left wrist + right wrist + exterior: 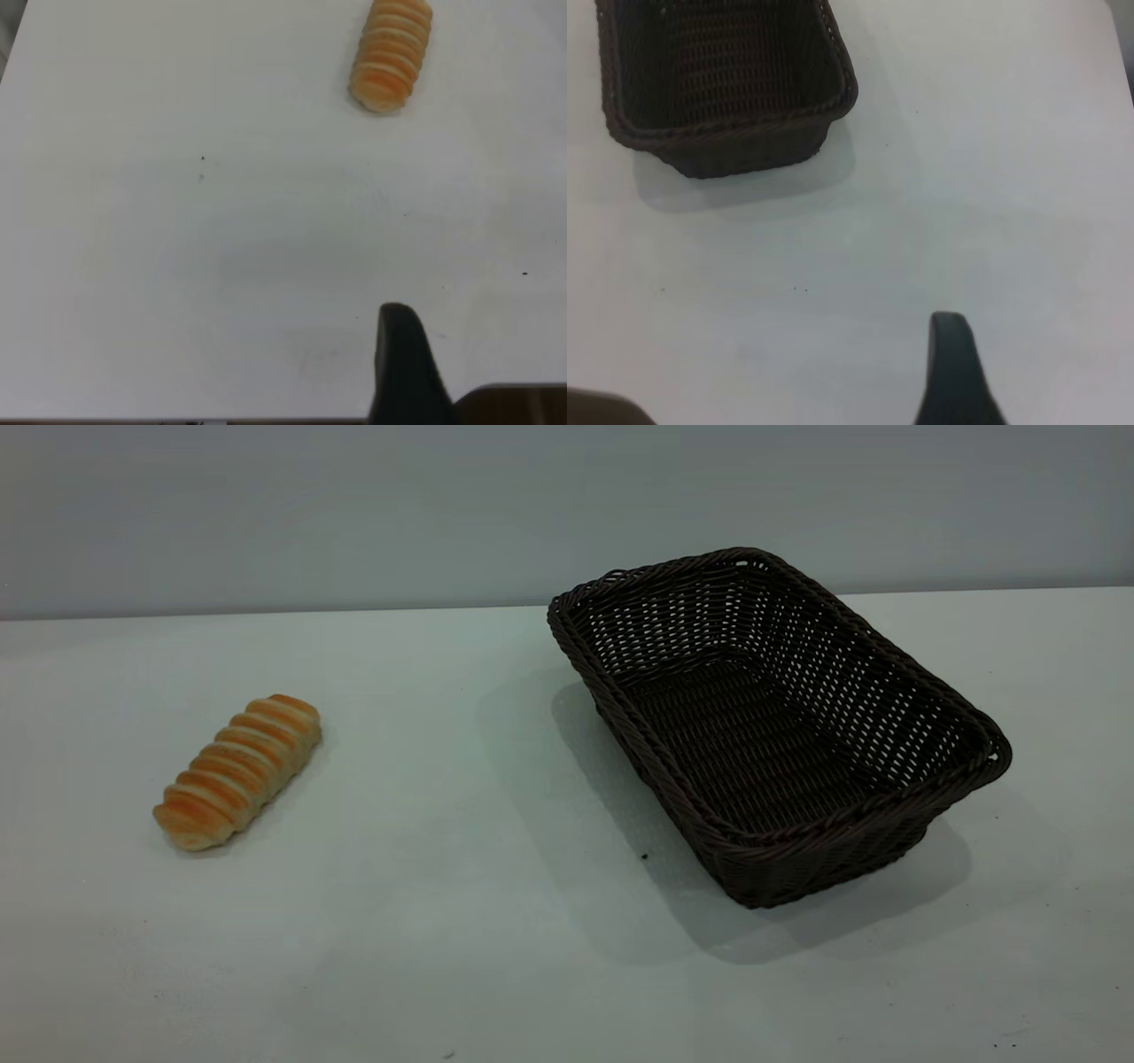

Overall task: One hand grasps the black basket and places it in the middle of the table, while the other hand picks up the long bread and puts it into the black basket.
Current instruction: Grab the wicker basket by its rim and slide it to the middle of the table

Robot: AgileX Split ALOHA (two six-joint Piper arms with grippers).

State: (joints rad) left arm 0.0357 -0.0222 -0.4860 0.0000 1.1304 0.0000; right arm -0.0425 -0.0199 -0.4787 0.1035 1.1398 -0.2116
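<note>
The black basket [780, 726] stands empty on the table [443, 921], right of the middle in the exterior view, set at an angle. The long bread [237, 771] lies on the table at the left, far from the basket. Neither arm shows in the exterior view. My left gripper [403, 363] shows only as a dark part at the edge of the left wrist view, above bare table and well short of the bread [391, 55]. My right gripper [952, 372] shows the same way in the right wrist view, well short of the basket [726, 80]. Neither touches anything.
A plain grey wall [354, 514] runs behind the table's far edge. Bare tabletop lies between the bread and the basket and in front of both. A few small dark specks [644, 856] dot the surface.
</note>
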